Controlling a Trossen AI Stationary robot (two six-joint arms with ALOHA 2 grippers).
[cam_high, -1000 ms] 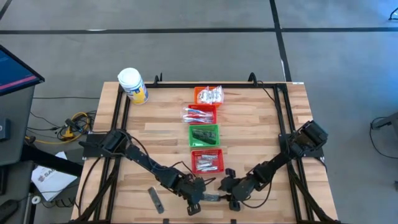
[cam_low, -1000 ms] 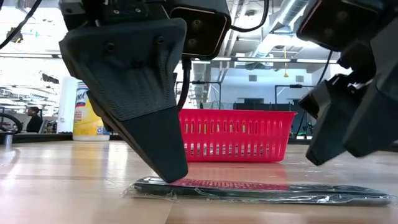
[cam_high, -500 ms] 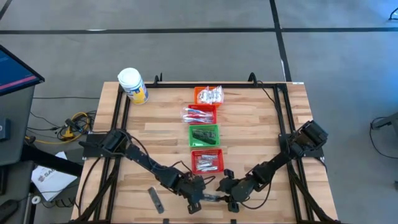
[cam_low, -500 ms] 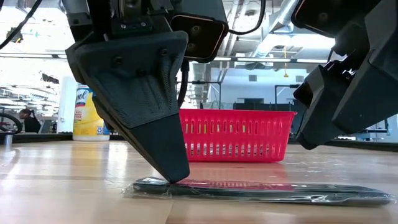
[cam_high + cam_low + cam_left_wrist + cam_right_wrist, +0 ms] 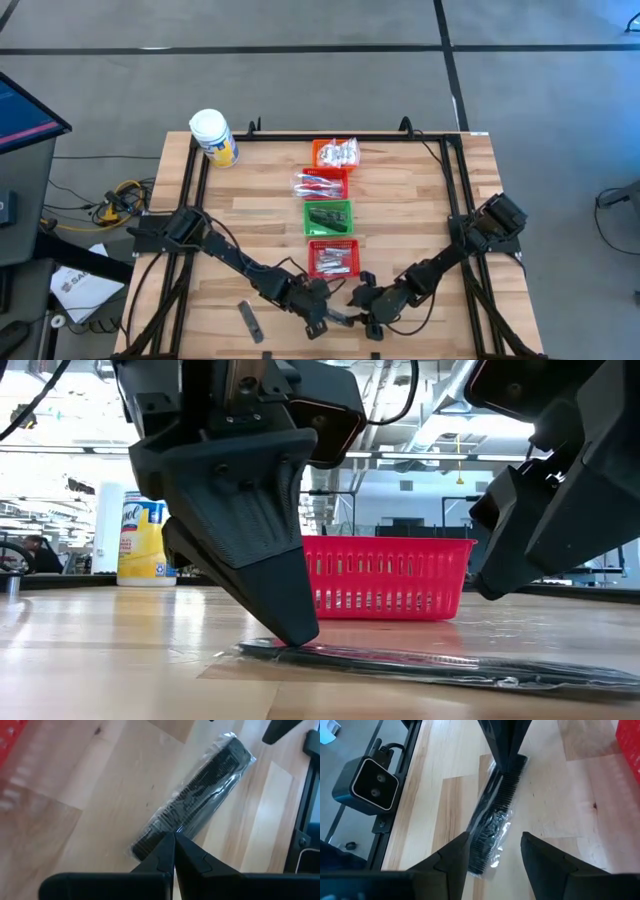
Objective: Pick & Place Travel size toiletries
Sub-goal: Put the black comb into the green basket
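A black comb in a clear wrapper (image 5: 200, 790) lies flat on the wooden table near its front edge, also seen in the high view (image 5: 342, 318). My left gripper (image 5: 174, 836) is shut, with its tips down on the comb's left end. My right gripper (image 5: 492, 842) hangs open just above the comb's other end, one finger on each side, touching nothing. Behind them is a red basket (image 5: 333, 258) with silvery items. A second dark strip (image 5: 248, 320) lies flat at the front left. My left gripper presses its shut fingertips (image 5: 292, 636) down on the wrapped comb's left end (image 5: 152, 840). The fingers come from above, slanting from the table's left. The comb lies flat on the table along its whole length.
A row of small baskets runs from the middle to the far edge: red, green (image 5: 328, 216), one with toothbrushes (image 5: 322, 183), orange (image 5: 335, 153). A white jar with a yellow label (image 5: 213, 137) stands at the far left corner. Black frame rails (image 5: 190, 190) run along the table's sides.
My left gripper has rolled a little on its own axis, and its tips have slid slightly toward the table's far side. The comb's left end has gone with them, so the comb has turned a little on the table. Its other end has swung slightly toward the front.
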